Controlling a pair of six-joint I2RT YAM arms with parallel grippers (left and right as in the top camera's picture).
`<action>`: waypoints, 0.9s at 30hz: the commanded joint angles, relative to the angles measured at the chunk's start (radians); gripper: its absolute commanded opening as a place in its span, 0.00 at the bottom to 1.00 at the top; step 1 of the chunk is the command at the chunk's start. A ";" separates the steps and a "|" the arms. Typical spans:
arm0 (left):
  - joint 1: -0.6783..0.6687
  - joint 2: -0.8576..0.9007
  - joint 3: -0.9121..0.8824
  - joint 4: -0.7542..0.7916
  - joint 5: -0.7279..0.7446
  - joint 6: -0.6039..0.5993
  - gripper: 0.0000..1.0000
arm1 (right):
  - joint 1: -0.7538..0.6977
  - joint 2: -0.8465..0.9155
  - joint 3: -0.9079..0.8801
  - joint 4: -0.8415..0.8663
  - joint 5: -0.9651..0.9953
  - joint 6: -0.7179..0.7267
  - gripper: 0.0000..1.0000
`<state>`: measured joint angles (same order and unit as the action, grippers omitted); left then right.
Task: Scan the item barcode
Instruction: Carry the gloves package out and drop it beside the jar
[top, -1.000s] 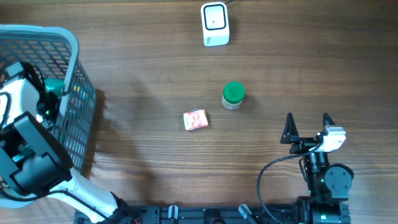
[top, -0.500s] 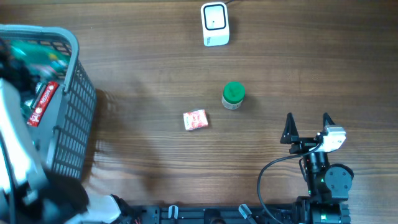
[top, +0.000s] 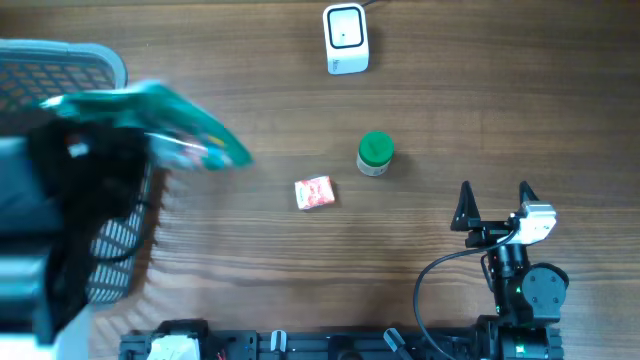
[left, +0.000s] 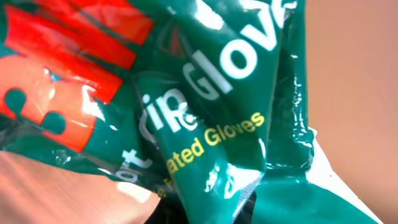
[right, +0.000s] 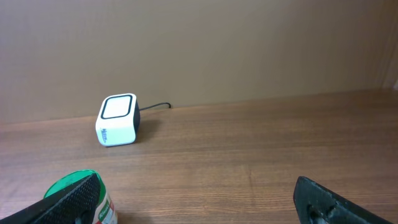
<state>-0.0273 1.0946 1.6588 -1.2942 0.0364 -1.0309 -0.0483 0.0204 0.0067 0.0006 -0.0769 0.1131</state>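
Observation:
A green plastic packet of gloves (top: 185, 130), with red and white print, hangs blurred above the basket's right edge. My left gripper (top: 125, 135) is shut on it, its jaws hidden behind the arm's dark blur. In the left wrist view the packet (left: 205, 118) fills almost the whole frame, crumpled right in front of the jaws. The white barcode scanner (top: 346, 38) stands at the back centre of the table, and shows in the right wrist view as the scanner (right: 118, 119). My right gripper (top: 494, 203) rests at the front right, open and holding nothing.
A grey mesh basket (top: 100, 60) stands at the left edge, mostly covered by the left arm. A green-lidded jar (top: 375, 153) and a small pink-red packet (top: 314, 192) sit mid-table. The jar (right: 81, 199) is just beyond my right gripper's left finger.
The left gripper closed inside the basket, then rose out of it and swung right with the green packet in its jaws. The right arm stayed still.

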 joint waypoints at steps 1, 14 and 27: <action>-0.247 0.098 -0.104 -0.001 -0.046 0.296 0.04 | 0.006 -0.006 -0.002 0.002 0.014 0.018 1.00; -0.586 0.646 -0.249 -0.062 -0.481 0.455 0.04 | 0.006 -0.006 -0.002 0.002 0.014 0.018 1.00; -0.568 0.866 -0.253 0.131 -0.546 0.631 0.08 | 0.006 -0.006 -0.002 0.002 0.014 0.018 1.00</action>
<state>-0.6075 1.9450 1.4117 -1.1664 -0.4561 -0.4294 -0.0471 0.0204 0.0067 0.0002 -0.0769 0.1131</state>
